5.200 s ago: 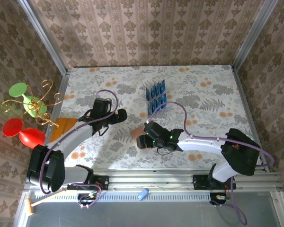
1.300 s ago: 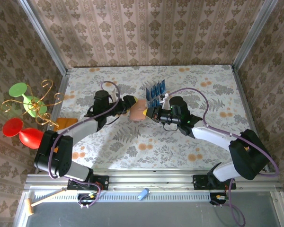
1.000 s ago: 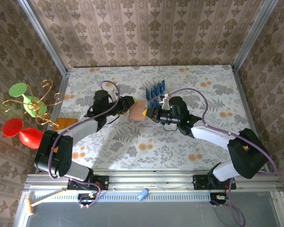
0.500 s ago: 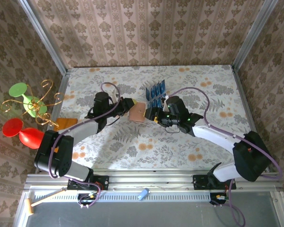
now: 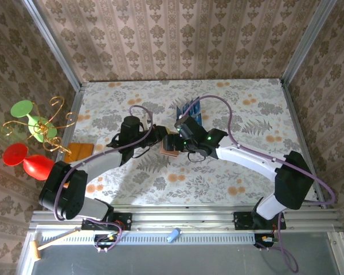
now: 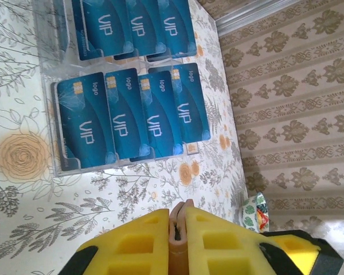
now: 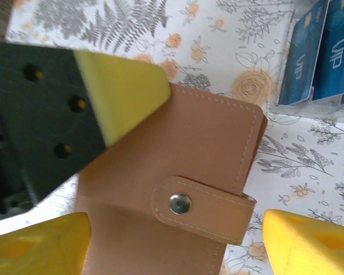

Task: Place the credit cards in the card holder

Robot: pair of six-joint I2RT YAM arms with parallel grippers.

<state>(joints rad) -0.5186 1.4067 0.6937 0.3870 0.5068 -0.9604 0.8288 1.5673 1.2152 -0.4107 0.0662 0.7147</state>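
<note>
My left gripper [image 6: 180,222] is clamped tight on the card holder [image 6: 180,247]. Through the left wrist camera I see its two yellow fingers [image 6: 137,243] pressed flat against a thin tan edge standing upright between them.

My right gripper [image 7: 172,246] is spread wide, with one yellow fingertip [image 7: 40,243] at each lower corner of its wrist view. The card holder's broad tan face lies between the fingertips and just beyond them. I cannot tell whether either fingertip touches the leather. The card holder is folded shut, its strap [image 7: 212,209] fastened across the front by a single metal snap [image 7: 179,203]. One yellow pad [image 7: 123,91] of the left gripper bears on its upper left corner.

From above, both grippers meet at the card holder over the middle of the counter [image 5: 246,109], just on the near side of the clear rack [image 6: 66,169].

My count is one card holder and one clear rack. The credit cards [image 6: 132,117] stand in the clear rack in two rows. There are four blue cards in the row nearer the left gripper and at least three in the farther row, which the frame edge cuts off. The right wrist camera catches two of the cards at its upper right.
</note>
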